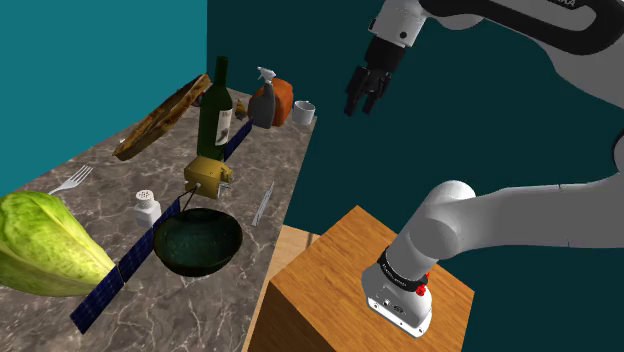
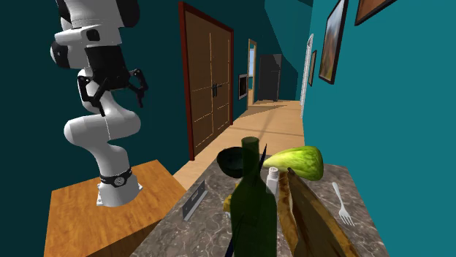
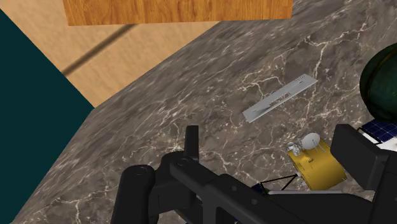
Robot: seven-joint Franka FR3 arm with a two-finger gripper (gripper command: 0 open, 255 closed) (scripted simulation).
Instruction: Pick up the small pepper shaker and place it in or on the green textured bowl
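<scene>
The small white pepper shaker [image 1: 147,207] stands upright on the marble counter, just left of the dark green bowl [image 1: 198,242] in the shoulder view. In the second exterior view the shaker [image 2: 272,177] stands between the bowl [image 2: 234,160] and a lettuce head. My gripper [image 1: 362,95] hangs high in the air, off the counter's right edge, open and holding nothing. From the second exterior view the gripper [image 2: 109,86] has its fingers spread. In the wrist view the gripper [image 3: 270,133] looks down on the counter, with the bowl's rim [image 3: 380,83] at the edge.
A gold-bodied satellite model [image 1: 207,176] with blue panels lies beside the bowl. Behind it are a green wine bottle [image 1: 215,115], a baguette [image 1: 160,118], a spray bottle [image 1: 263,98] and a white cup [image 1: 303,113]. A lettuce [image 1: 40,245], a fork [image 1: 70,180] and a metal ruler [image 1: 262,203] also lie there.
</scene>
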